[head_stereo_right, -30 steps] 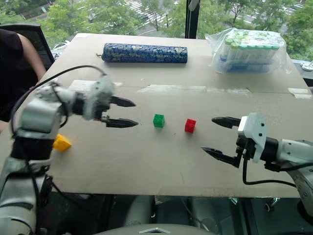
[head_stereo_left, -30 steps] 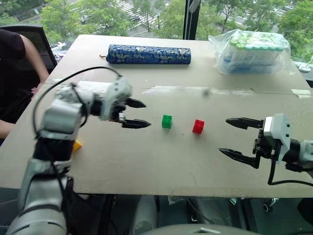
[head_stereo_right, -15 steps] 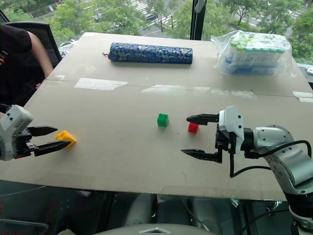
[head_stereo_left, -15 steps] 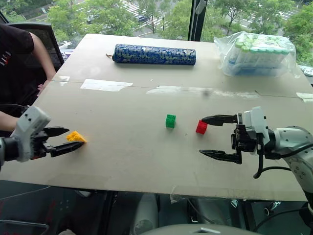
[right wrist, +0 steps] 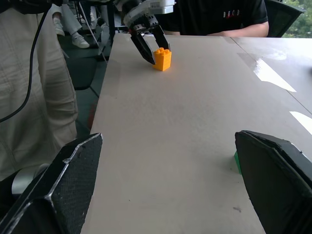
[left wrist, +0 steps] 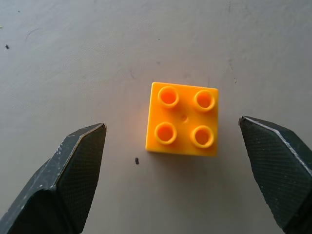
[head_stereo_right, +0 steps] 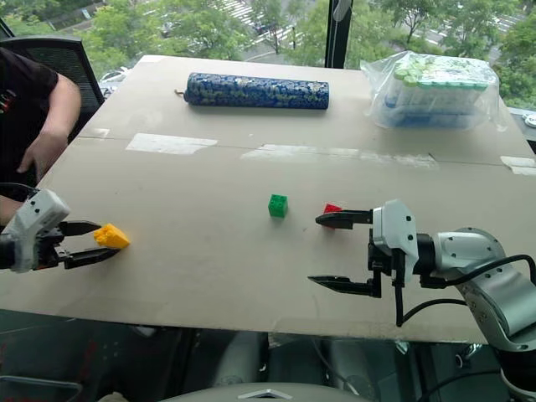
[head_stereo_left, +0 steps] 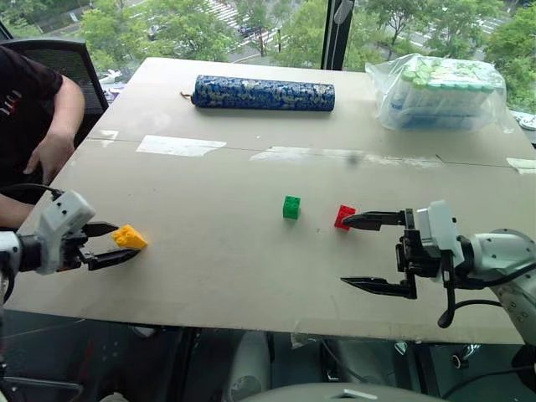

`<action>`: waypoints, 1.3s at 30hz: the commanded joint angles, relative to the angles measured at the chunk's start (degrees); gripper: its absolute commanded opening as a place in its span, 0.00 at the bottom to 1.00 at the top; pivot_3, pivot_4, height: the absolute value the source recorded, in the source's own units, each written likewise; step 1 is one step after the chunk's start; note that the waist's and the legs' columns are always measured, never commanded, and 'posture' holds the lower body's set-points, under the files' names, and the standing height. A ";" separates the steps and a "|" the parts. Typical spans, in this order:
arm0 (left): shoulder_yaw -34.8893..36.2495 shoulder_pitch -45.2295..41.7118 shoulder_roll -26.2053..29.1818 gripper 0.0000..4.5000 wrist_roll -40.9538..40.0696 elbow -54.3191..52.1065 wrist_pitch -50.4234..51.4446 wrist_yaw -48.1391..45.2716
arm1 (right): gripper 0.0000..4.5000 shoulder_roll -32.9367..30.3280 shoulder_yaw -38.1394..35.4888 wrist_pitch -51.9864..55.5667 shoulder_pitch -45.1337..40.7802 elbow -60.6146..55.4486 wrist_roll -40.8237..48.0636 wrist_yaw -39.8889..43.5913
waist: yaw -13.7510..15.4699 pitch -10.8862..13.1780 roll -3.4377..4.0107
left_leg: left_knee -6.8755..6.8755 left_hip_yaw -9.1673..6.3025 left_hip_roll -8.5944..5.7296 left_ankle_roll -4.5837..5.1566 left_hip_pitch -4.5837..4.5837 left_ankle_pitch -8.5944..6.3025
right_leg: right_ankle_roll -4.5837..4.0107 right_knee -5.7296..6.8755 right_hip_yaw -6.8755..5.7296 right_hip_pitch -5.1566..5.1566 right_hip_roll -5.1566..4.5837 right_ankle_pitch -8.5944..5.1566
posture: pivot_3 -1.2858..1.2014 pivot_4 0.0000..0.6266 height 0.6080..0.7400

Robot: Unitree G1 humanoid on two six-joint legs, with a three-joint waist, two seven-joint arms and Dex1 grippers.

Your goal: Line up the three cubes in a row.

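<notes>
The left end effector [head_stereo_left: 113, 243], fingers spread, brackets the yellow cube [left wrist: 182, 119] near the bench's [head_stereo_left: 209, 276] left edge; the cube sits between the tips, untouched. To grip well, it should close squarely on opposite flat sides. The right end effector [head_stereo_left: 358, 252], also spread, hovers just beside the red cube [head_stereo_left: 343, 217], the green cube [head_stereo_left: 291, 207] nearby.

A tan table [head_stereo_left: 209, 276] stands against a window [head_stereo_left: 276, 29] along the top of the frame, green trees outside. A black chair [head_stereo_left: 67, 63] sits at upper left.
</notes>
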 commanded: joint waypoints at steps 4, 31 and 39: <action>-2.65 -1.87 1.35 0.37 0.35 2.13 -3.41 -0.85 | 1.00 -1.45 -2.66 -0.71 1.24 -3.03 1.08 -0.54 | -0.30 0.00 -0.01 | 0.00 -0.01 0.00 0.00 0.00 0.00 | 0.00 0.01 0.00 0.00 0.01 0.00 | 0.52 0.24 1.00; -33.06 -51.80 -23.28 0.29 14.21 35.60 -30.30 -15.84 | 1.00 -3.60 -10.34 1.20 6.74 -5.07 1.82 -7.03 | -0.89 -0.03 -0.06 | 0.25 -0.09 -0.03 0.01 -0.20 0.00 | 0.04 -0.01 0.04 -0.01 0.16 0.02 | 0.52 0.24 1.00; -32.78 -54.97 -24.41 0.29 17.68 42.66 -34.96 -14.21 | 1.00 -3.85 -12.36 1.56 9.05 -5.92 1.77 -8.57 | -0.62 -0.03 -0.06 | 0.28 -0.10 -0.04 0.01 -0.22 0.00 | 0.05 0.00 -0.01 0.01 0.13 0.02 | 0.52 0.24 1.00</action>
